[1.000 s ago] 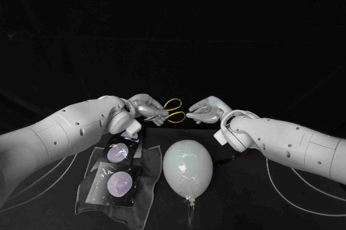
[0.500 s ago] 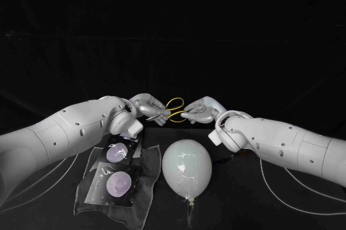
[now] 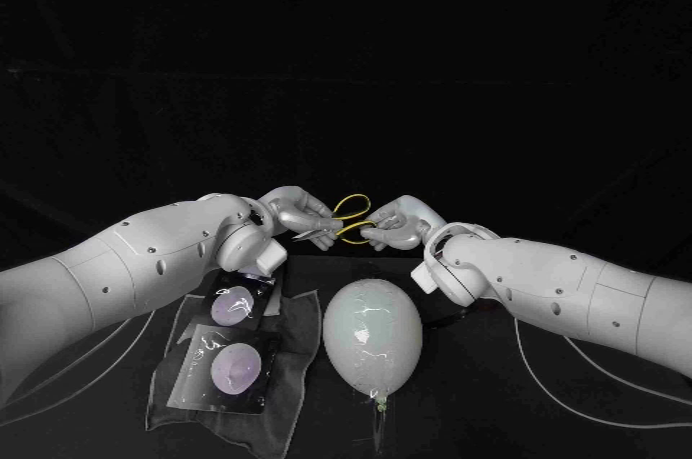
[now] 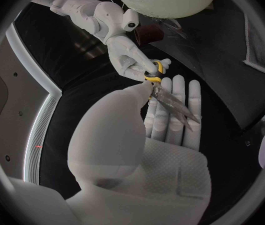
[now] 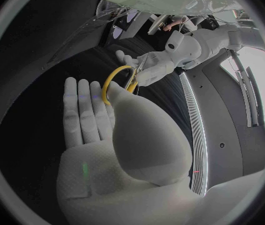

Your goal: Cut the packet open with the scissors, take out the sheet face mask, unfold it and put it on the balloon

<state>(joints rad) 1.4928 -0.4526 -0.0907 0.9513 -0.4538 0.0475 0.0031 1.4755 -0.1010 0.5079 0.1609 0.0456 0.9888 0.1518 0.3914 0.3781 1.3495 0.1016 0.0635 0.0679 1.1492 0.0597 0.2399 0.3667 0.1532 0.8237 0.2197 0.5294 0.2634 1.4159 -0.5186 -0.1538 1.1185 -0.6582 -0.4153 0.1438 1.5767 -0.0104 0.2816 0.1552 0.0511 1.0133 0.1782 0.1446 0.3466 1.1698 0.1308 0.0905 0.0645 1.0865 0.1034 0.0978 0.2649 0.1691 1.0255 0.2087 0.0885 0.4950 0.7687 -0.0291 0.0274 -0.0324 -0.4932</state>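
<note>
1. The robot's left hand (image 3: 296,217) holds the scissors (image 3: 351,219) raised over the far middle of the black desk (image 3: 490,379), beyond the far end of the balloon (image 3: 374,331).
2. In the left wrist view the blades (image 4: 173,102) lie across that hand's straight fingers (image 4: 170,115). The thumb is pressed down on them near the pivot, so the tool is pinched and not wrapped in a fist.
3. The yellow handles (image 3: 352,211) point right, toward the right hand (image 3: 392,229), which meets them from the other side.
4. The right hand's fingertips are at the yellow loops. Whether they have closed on the loops cannot be told from these views.
5. The pale balloon lies lengthwise on the desk, its knot at the near end, just right of a dark cloth (image 3: 296,351).
6. Two packets rest on that cloth, left of the balloon. The near packet (image 3: 231,367) lies in full sight. The far packet (image 3: 240,303) sits just beyond it, its far edge tucked under the left wrist.
7. Both packets lie flat on the cloth, well below the two hands.
</note>
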